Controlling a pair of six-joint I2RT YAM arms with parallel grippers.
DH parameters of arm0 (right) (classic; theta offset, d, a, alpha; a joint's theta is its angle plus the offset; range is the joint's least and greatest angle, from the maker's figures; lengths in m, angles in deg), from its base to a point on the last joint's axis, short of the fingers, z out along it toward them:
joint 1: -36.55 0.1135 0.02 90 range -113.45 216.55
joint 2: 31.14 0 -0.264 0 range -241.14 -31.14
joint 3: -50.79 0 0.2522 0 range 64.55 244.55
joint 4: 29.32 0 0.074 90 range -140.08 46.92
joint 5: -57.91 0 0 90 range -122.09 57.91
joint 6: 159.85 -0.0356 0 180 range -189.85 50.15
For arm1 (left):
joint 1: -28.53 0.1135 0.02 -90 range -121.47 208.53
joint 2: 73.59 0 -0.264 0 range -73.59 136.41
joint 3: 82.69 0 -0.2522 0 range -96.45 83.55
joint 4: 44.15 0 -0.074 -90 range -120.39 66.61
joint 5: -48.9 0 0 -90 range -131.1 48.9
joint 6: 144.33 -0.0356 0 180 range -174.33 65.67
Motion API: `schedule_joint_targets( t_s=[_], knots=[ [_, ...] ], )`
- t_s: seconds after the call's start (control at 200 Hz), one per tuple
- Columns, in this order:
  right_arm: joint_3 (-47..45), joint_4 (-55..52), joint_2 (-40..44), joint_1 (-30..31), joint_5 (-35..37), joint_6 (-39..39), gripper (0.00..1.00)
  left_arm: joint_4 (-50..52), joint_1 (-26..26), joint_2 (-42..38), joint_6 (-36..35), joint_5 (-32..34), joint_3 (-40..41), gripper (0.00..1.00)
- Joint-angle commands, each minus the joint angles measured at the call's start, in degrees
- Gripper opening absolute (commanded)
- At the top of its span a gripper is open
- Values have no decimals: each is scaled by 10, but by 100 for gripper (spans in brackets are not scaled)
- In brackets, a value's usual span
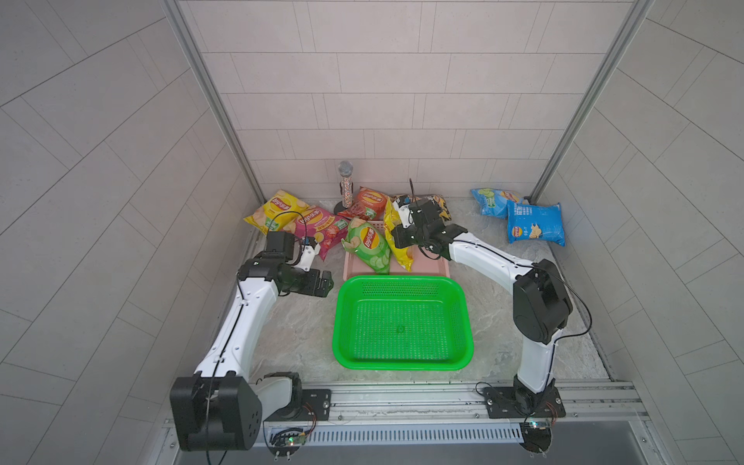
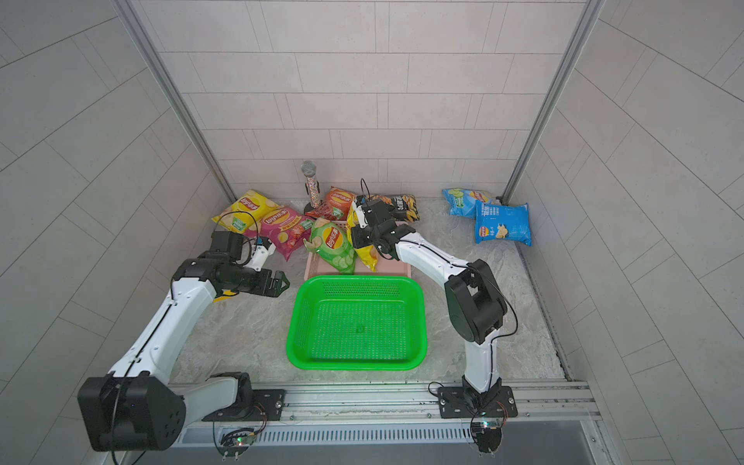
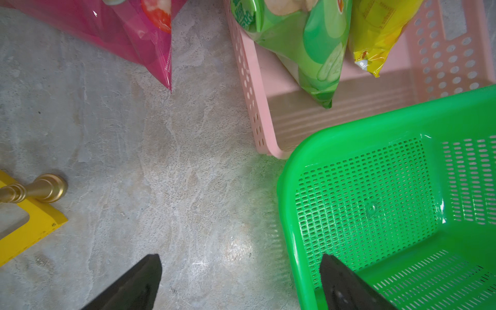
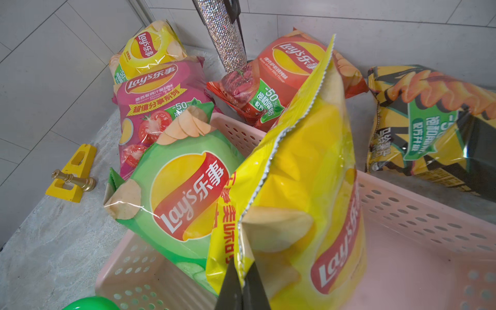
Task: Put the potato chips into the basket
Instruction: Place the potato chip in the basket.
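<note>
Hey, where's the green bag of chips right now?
In both top views the green bag rests in the pink tray behind the green basket, between the magenta bag and the upright yellow bag.

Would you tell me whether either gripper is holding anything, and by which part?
The right gripper is shut on the yellow Lay's bag over the pink tray, pinching its crimped seam edge. The left gripper is open and holds nothing.

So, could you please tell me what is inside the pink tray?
A green chip bag leans inside the pink tray, beside a yellow chip bag pinched by the right pincer. The floor beneath them is hidden.
</note>
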Motion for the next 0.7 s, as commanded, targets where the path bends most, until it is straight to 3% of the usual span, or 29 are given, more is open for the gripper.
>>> schedule_joint_targets(
  t_s=[0.0,0.21,0.315,0.696],
  knots=[
    [-11,25,-9,8,12,9,4,1,-2,-9,-4,2,6,100],
    [-15,17,12,11,5,-1,43,1,-2,-9,-5,1,7,100],
    [-1,-8,31,11,4,1,56,1,-1,-8,-4,0,7,100],
    [15,-89,98,-24,-54,-45,75,1,-2,-11,-4,0,8,100]
  ],
)
